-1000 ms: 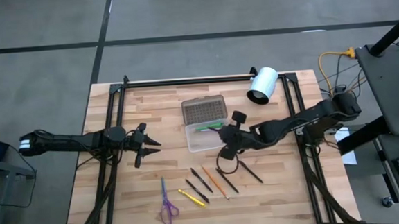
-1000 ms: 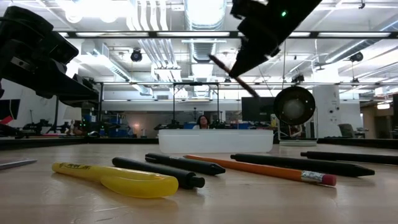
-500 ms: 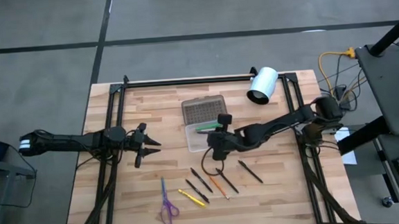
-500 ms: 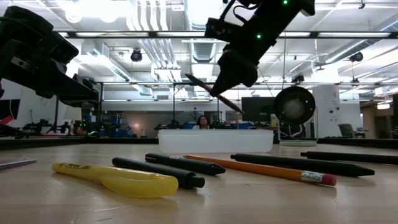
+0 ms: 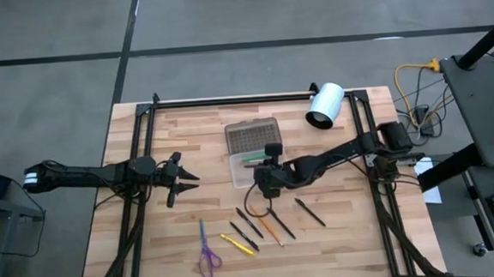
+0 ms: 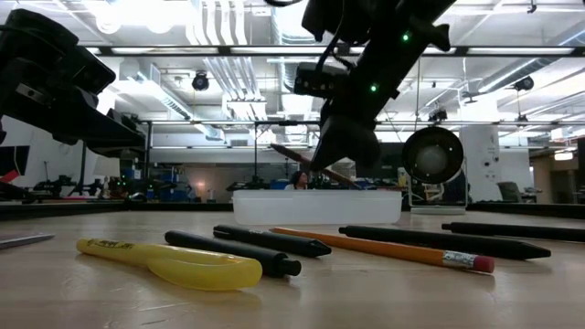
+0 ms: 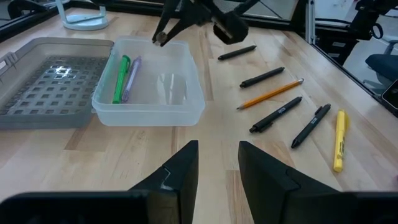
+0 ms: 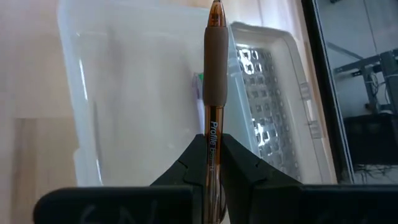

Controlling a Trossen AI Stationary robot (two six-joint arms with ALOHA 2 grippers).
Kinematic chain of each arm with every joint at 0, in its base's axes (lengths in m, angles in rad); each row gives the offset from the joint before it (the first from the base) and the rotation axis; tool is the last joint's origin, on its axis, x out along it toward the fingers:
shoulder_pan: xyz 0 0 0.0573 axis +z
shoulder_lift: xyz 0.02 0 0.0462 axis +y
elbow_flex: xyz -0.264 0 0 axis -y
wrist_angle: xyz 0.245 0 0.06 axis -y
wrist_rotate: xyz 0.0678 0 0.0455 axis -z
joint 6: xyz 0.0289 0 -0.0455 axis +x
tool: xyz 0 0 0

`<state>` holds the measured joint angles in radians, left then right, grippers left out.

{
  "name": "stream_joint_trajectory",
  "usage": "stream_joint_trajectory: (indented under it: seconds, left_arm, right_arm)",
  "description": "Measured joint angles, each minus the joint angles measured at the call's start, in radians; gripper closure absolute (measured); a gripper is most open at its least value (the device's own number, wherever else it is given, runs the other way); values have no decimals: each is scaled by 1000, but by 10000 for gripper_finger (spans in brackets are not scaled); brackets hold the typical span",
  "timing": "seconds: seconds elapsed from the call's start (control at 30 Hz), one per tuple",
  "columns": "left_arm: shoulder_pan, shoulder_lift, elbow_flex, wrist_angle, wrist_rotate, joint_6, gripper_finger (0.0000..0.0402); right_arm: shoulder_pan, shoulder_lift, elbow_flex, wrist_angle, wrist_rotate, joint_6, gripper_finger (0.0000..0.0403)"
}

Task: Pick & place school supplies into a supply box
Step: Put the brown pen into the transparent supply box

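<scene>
Left claw [image 5: 183, 178]: idle over the wooden table [image 5: 151, 247], fingers parted, grasping nothing.
Clear rectangular plastic box [image 5: 250, 168]: mid-table, grey lid [image 5: 253, 136] attached, green pen [image 7: 119, 79] inside.
Right claw [image 5: 265, 185]: above the box, clenched on a brown-gripped pen [image 8: 215, 74].
Loose pens [image 5: 274, 224]: on table near front edge.

Supply box [image 5: 251, 169] mid-desk [image 5: 355, 226] with lid [image 5: 252, 136] behind it, two pens [image 7: 125, 78] inside, right pincer [image 5: 263, 181] holding pen [image 8: 214, 68] over its inside, loose pens [image 5: 265, 224] and scissors [image 5: 207, 253] in front, left pincer [image 5: 181, 179] well left.
</scene>
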<state>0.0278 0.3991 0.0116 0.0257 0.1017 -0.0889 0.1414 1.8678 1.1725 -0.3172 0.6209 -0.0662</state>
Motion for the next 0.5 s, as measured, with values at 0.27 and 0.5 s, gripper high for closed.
stream_joint_trajectory:
  seconds: [0.27,0.5]
  left_arm:
    - [0,0,0,0,0,0,302]
    - [0,0,0,0,0,0,302]
  right_arm:
    - [-5,0,0,1,-1,27,376]
    - [-5,-1,0,1,-1,29,374]
